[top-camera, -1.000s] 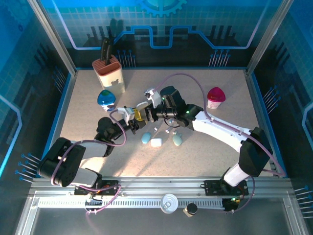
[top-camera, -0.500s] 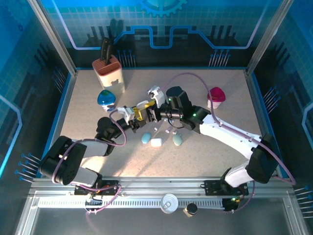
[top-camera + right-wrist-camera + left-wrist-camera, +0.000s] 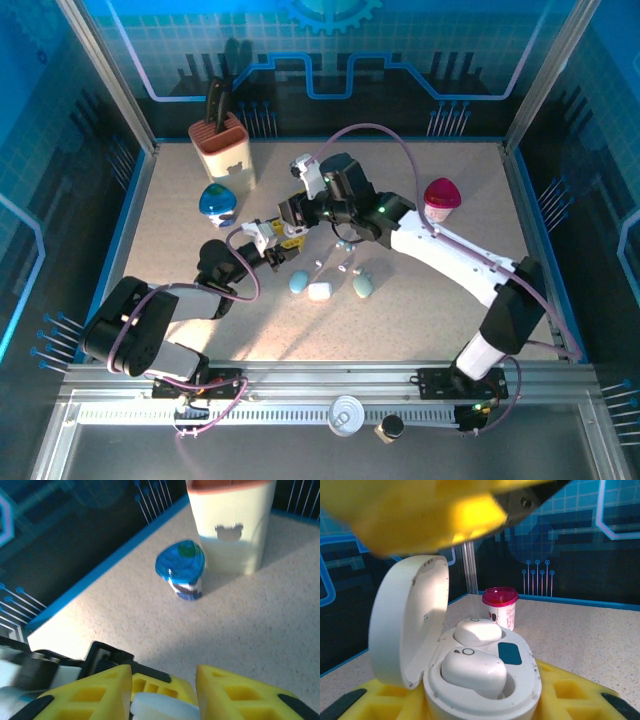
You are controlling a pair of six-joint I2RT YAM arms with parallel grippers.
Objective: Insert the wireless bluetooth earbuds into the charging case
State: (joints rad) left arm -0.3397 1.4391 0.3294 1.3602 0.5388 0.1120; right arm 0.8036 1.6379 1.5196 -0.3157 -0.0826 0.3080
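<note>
The white charging case stands with its lid swung up, and my left gripper is shut on it between yellow fingers. Two white earbuds lie in its wells, the far one tilted. My right gripper hovers just above, jaws open with nothing between them; the lid's edge shows below them. From above, the left gripper sits mid-table and the right gripper is just beyond it. Tiny loose white earbuds lie on the table nearby.
Three pastel pebble cases lie in front of the grippers. A blue-lidded cup and a beige knife holder stand at the back left. A pink-lidded cup stands at the back right.
The right gripper has lifted off the case and drawn back toward the far side. The left gripper has kept still with the case.
</note>
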